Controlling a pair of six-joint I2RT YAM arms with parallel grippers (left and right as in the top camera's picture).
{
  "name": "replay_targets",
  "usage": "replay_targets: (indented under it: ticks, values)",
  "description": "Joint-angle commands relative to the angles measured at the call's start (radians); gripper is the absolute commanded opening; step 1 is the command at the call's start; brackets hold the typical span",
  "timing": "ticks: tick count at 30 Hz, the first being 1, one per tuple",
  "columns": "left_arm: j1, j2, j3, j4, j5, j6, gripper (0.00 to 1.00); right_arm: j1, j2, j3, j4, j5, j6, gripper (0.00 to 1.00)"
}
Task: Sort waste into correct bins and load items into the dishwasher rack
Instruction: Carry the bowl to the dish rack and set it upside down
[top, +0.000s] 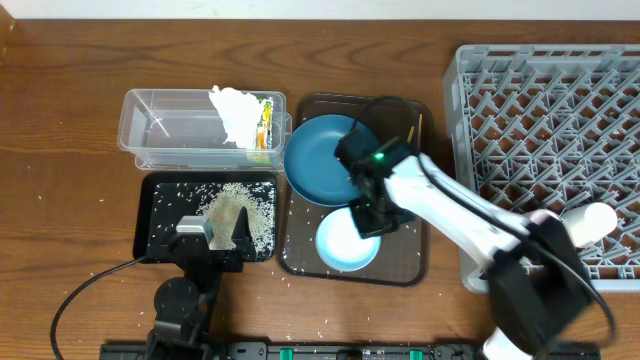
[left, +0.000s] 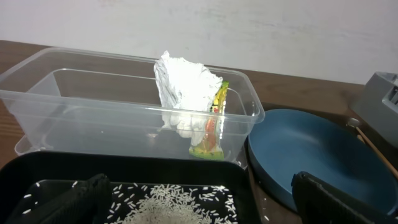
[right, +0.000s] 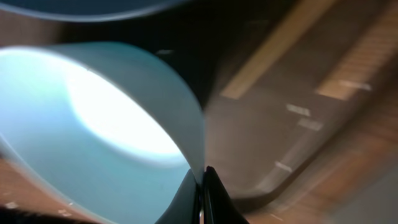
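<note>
So, right gripper (right: 202, 180) jaws pinching white bowl (right: 112, 118) rim; left gripper (left: 199, 202) jaws spread over black tray (left: 74, 167).

Black-jointed white right arm (top: 455, 205), green light (top: 379, 157), dark right claw (right: 202, 186); black left arm (top: 200, 262), black cable (top: 95, 272)

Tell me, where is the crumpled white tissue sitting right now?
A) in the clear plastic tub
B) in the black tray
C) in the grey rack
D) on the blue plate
A: the crumpled white tissue stands inside the clear plastic tub, beside the snack wrapper, while the black tray in front holds only rice grains.
</note>
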Motion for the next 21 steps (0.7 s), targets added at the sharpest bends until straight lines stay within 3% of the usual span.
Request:
replay_targets:
  ticks: [1, 7, 12, 21]
  values:
    - [0.005, -0.006, -0.03, -0.005, -0.002, -0.005, 0.95, -0.011, -0.181, 0.006, -0.039, 0.34, 0.106, 0.01]
    - [0.005, -0.006, -0.03, -0.005, -0.002, -0.005, 0.95, -0.06, -0.383, 0.006, -0.079, 0.86, 0.302, 0.01]
    - [0.005, -0.006, -0.03, -0.005, -0.002, -0.005, 0.95, -0.208, -0.418, 0.006, -0.042, 1.145, 0.343, 0.01]
    - [0.005, -0.006, -0.03, -0.004, -0.002, -0.005, 0.95, -0.519, -0.31, 0.006, 0.141, 1.311, 0.273, 0.01]
